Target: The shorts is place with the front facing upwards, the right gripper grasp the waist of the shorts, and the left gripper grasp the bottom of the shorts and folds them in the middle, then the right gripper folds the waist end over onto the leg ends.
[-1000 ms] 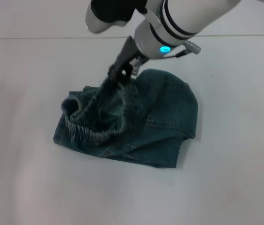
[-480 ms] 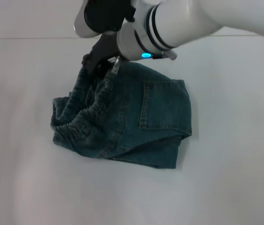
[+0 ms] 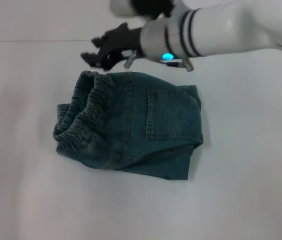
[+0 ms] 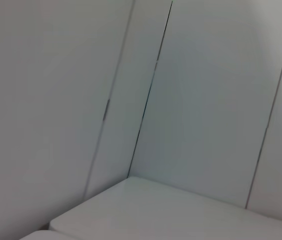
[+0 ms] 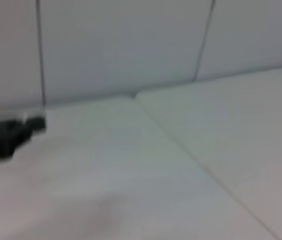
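The shorts (image 3: 131, 127) lie folded in a compact bundle just left of the middle of the head view, resting flat on the pale worktop (image 3: 251, 190). They are blue-green washed denim. The gathered elastic waistband (image 3: 83, 117) sits on the left side of the bundle, ruffled and slightly bunched, curving from the upper left down to the lower left. A stitched patch pocket (image 3: 173, 115) faces up on the right half. Along the lower right a lower layer of denim sticks out beneath the top layer, possibly the leg ends (image 3: 173, 170), though the hems are not clear.
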Controlling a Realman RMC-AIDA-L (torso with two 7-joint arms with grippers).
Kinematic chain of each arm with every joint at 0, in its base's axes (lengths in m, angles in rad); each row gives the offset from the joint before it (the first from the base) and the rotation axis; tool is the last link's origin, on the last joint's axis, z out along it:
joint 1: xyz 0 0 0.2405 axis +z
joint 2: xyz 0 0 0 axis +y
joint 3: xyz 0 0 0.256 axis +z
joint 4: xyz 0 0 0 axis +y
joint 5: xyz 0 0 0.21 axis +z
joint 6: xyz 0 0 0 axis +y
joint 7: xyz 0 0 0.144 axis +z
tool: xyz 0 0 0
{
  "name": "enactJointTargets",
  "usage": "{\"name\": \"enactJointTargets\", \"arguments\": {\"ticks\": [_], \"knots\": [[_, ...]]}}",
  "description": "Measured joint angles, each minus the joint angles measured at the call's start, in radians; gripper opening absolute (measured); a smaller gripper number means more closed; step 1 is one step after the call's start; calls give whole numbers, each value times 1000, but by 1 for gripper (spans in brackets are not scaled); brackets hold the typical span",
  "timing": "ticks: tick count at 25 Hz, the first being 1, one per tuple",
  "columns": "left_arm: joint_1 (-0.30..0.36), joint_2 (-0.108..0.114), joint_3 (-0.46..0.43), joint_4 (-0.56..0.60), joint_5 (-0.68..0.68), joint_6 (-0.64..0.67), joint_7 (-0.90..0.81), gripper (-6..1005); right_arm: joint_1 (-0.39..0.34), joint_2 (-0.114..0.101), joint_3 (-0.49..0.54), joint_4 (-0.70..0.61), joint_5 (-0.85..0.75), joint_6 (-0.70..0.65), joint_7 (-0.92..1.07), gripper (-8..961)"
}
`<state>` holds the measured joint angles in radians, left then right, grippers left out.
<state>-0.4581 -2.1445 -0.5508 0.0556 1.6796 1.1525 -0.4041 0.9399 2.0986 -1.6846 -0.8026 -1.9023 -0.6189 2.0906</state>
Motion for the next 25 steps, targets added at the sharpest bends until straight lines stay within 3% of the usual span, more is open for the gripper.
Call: {"name": "enactJointTargets", "arguments": {"ticks": [4,6,7,10,14,18,22,25], "knots": [[3,1,45,3,1,47,-21,13,-126,-3,170,-60,167,-85,-159,454],[13,4,107,19,2,97,-71,13,-210,-11,308,-95,223,-221,-219,528],[19,7,163,40,2,127,-118,13,-210,-11,308,-95,223,-221,-219,551],[37,12,338,138,2,204,-258,12,-277,-25,467,-105,226,-419,-261,617],[94,18,650,342,21,326,-484,12,-367,-58,643,-99,206,-692,-316,706],[126,31,833,527,125,453,-689,12,-457,-82,754,-103,203,-894,-397,783],[100,38,913,652,301,551,-878,73,-525,-97,797,-95,179,-1030,-447,829],[72,39,976,693,393,560,-944,129,-546,-93,799,-94,133,-1058,-462,826]]}}
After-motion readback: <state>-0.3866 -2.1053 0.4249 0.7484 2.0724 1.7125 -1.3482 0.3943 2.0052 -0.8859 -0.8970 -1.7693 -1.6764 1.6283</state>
